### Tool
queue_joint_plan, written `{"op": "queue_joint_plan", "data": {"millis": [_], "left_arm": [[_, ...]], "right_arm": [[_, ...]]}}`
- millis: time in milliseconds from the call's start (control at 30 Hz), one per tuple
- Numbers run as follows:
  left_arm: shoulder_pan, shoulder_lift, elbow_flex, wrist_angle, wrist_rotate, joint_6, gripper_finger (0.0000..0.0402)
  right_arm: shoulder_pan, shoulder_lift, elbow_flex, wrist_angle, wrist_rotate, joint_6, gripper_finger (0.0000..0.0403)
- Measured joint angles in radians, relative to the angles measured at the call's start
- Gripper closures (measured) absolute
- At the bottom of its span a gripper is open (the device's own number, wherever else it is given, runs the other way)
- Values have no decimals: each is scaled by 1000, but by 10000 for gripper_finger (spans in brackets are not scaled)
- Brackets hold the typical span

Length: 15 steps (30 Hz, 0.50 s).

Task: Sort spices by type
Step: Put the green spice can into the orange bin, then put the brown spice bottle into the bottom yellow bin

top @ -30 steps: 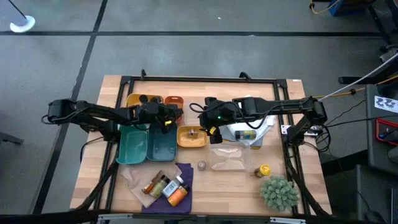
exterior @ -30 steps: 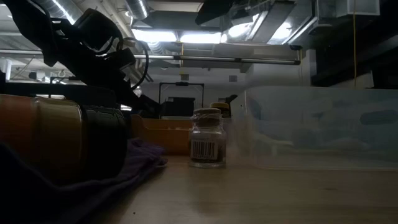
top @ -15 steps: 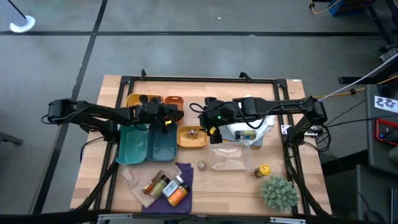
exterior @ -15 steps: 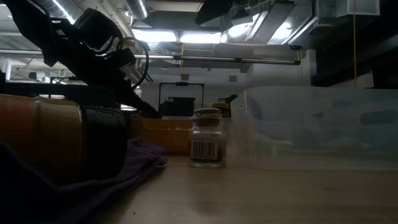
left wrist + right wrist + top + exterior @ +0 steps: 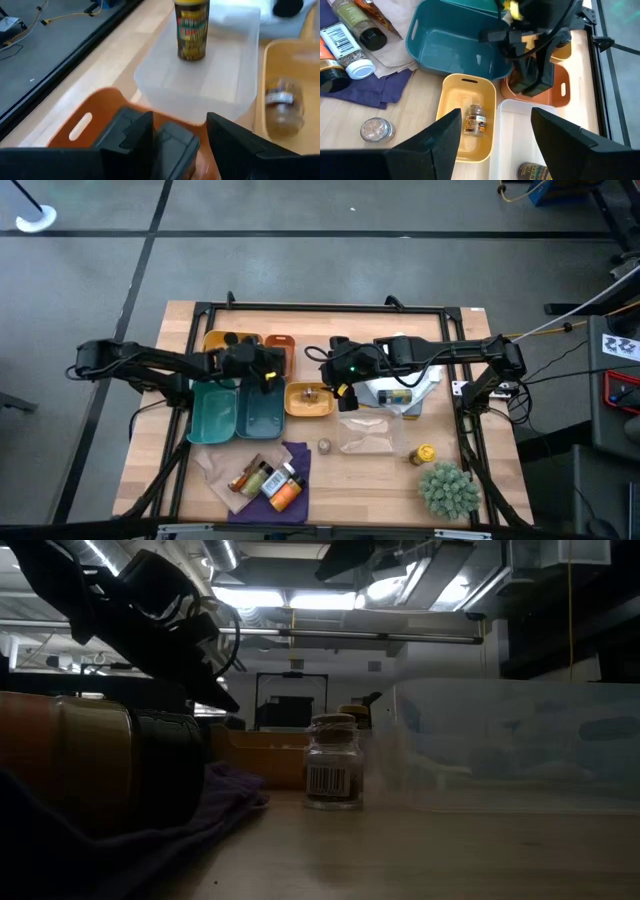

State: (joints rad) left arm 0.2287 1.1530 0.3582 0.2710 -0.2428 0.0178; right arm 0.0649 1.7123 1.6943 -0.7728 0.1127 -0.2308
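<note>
My left gripper (image 5: 272,368) hangs over the orange tray (image 5: 280,343), part open around a dark-capped spice jar (image 5: 172,142). My right gripper (image 5: 342,387) is open and empty, hovering between the yellow tray (image 5: 451,87) and the white tray (image 5: 235,75). One jar (image 5: 474,120) lies on its side in the yellow tray. A yellow-capped bottle (image 5: 192,27) stands in the white tray. A small jar (image 5: 333,775) stands on the table. Several spices (image 5: 268,478) lie on a purple cloth. My left gripper has the jar's dark cap (image 5: 175,150) between its two fingers (image 5: 132,135), coming from above and slanting down. The jar sits low over the orange tray's floor (image 5: 80,127). Its body is hidden by the cap and fingers, so I cannot tell whether it rests on the tray.
Two teal trays (image 5: 240,408) sit near the left arm. A yellow tray with black-capped jars (image 5: 225,340) is at the far side. A clear plastic tray (image 5: 372,432), a yellow-capped jar (image 5: 425,453) and a spiky green plant (image 5: 447,488) occupy the near right.
My left gripper has opened a little over the orange tray. My right arm has kept still.
</note>
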Motion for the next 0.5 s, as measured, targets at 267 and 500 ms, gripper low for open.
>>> {"op": "queue_joint_plan", "data": {"millis": [267, 500], "left_arm": [[-2, -81, 44, 2, 0, -21, 233], [-39, -153, 52, 0, -1, -71, 233]], "right_arm": [[2, 2, -2, -49, -153, 3, 162], [60, 29, -43, -47, -271, 3, 162]]}}
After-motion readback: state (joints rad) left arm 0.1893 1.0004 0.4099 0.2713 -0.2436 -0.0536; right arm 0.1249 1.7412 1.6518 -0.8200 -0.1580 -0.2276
